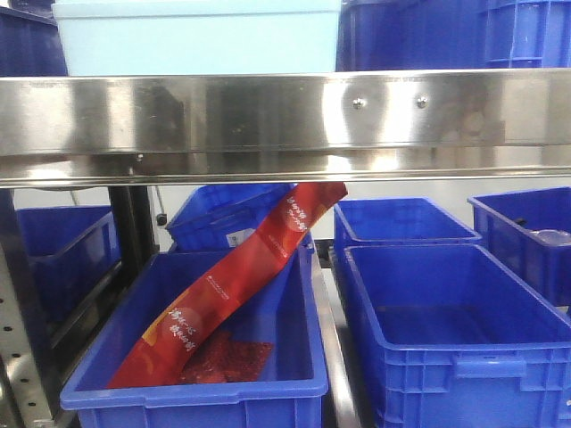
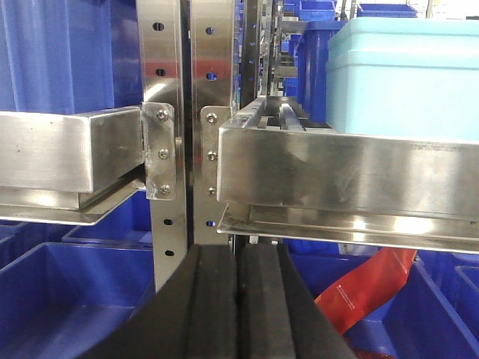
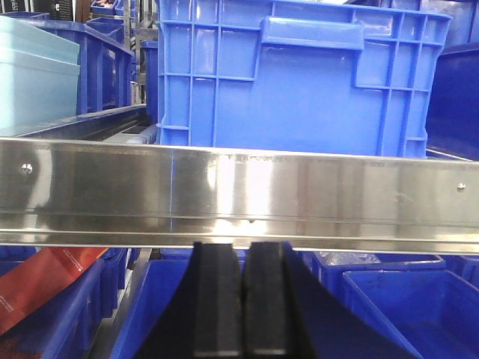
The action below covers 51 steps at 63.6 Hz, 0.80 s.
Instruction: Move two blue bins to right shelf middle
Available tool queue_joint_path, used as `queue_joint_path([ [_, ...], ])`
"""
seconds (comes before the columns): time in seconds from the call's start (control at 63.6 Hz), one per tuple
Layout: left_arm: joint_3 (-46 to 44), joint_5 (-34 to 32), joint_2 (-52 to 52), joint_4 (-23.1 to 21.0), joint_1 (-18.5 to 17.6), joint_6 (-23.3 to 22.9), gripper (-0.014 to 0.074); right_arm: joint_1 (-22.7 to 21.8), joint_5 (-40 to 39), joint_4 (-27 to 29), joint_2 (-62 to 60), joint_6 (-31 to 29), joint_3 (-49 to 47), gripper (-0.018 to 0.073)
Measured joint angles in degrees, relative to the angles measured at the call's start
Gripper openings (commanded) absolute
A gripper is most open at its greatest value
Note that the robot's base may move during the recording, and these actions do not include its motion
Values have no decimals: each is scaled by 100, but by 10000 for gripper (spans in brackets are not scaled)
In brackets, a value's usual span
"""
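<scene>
Your left gripper [image 2: 238, 299] has its jaws pressed together on nothing, level below the steel shelf rail [image 2: 352, 179], beside the upright post [image 2: 168, 134]. Your right gripper [image 3: 241, 299] is likewise closed and empty under the rail. Beyond it, a blue bin [image 3: 299, 82] sits on the shelf.

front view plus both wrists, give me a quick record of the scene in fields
shelf rail: steel edge crossing the front view
upper level: pale blue bin left, blue bin right
lower left bin: holds a red packet strip leaning out over its back edge
lower right bin: no contents visible
left gripper: shut, holding nothing, in front of the shelf upright
right gripper: shut, holding nothing, below the rail
</scene>
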Motion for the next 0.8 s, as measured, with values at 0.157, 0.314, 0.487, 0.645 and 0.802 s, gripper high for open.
queue_joint_path([
  [0.157,0,0,0,0,0,0,-111,0,22,0,0,0,0,-162],
  [0.314,0,0,0,0,0,0,-111,0,26,0,0,0,0,-162],
  [0.487,0,0,0,0,0,0,-111,0,36,0,0,0,0,-162],
  [0.645,0,0,0,0,0,0,-111,0,36,0,0,0,0,-162],
  [0.802,0,0,0,0,0,0,-111,0,36,0,0,0,0,-162],
])
